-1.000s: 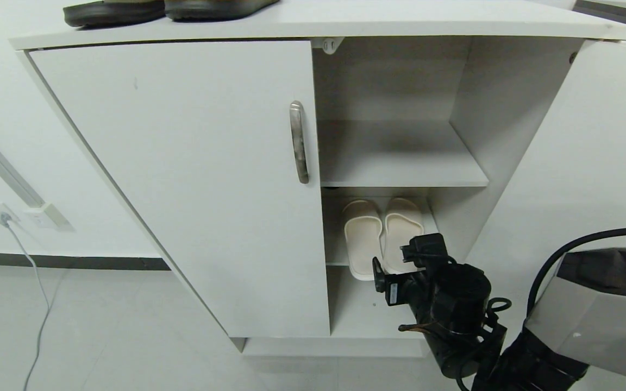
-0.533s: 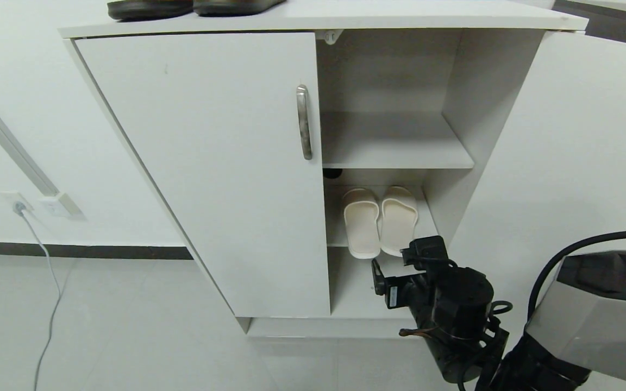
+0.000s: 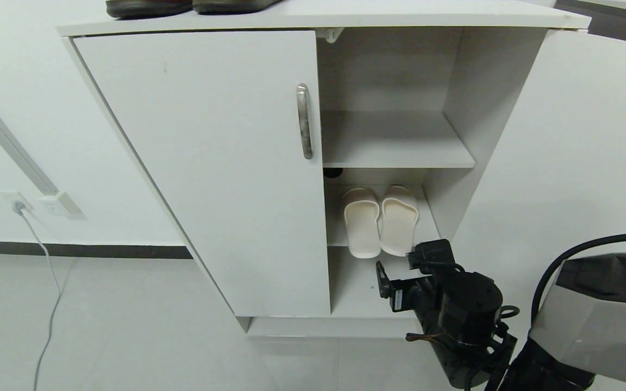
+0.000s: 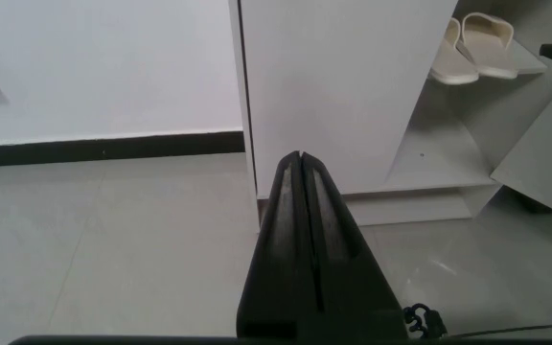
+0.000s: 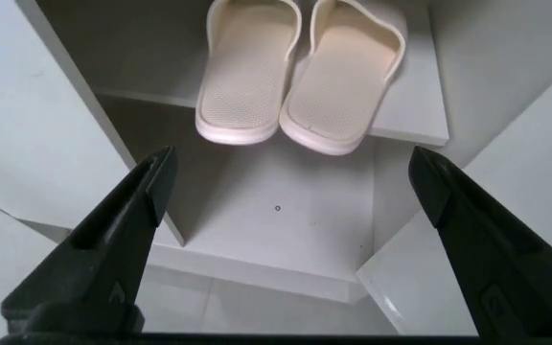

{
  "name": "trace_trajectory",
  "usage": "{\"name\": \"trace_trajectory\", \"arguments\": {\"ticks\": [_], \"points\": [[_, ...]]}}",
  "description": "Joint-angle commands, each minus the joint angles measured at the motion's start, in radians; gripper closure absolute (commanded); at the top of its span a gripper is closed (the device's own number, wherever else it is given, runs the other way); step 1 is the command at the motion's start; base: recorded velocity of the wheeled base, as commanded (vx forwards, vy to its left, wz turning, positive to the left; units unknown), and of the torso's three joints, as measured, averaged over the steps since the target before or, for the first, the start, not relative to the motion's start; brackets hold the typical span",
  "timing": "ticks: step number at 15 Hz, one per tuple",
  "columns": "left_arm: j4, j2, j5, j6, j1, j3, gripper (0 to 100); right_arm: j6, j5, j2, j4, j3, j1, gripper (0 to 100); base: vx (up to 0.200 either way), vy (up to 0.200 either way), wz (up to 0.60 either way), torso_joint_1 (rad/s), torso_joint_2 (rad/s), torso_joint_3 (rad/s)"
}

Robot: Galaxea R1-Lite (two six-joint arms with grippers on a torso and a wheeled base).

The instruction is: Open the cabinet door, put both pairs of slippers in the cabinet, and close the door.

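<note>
at the white cabinet (image 3: 400, 13), the wide-open right gripper (image 5: 292, 168) (left gripper (image 4: 300, 158) closed) could clip the overhanging cream slippers (image 5: 247, 77).

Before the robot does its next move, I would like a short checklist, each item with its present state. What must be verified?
1. Right cabinet door is open wide: ok.
2. Cream slippers lie side by side on the middle shelf, inside the cabinet: ok.
3. Right gripper is open and empty, in front of the cabinet opening, apart from the cream slippers: ok.
4. Dark slippers are inside the cabinet: not ok, they lie on the cabinet top.
5. Left gripper holds nothing: ok, it is shut, low over the floor.
6. Door is ready to be closed: not ok, one pair is missing.
</note>
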Motion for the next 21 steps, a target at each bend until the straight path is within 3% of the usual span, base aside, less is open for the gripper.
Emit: {"name": "trace_trajectory", "arguments": {"ticks": [1, 13, 21], "points": [[0.000, 0.002, 0.000, 0.000, 0.001, 0.000, 100, -0.001, 0.000, 0.003, 0.000, 0.003, 0.001, 0, 0.000, 0.000, 0.00, 0.000, 0.00, 0.000], [0.000, 0.002, 0.000, 0.000, 0.000, 0.000, 100, -0.013, 0.000, 0.016, -0.008, 0.007, -0.002, 0, 0.000, 0.000, 0.00, 0.004, 0.00, 0.143], [0.000, 0.002, 0.000, -0.003, 0.001, 0.000, 100, -0.015, 0.000, 0.042, -0.032, 0.005, -0.002, 0, 0.000, 0.025, 0.00, 0.001, 0.00, 0.000]]}}
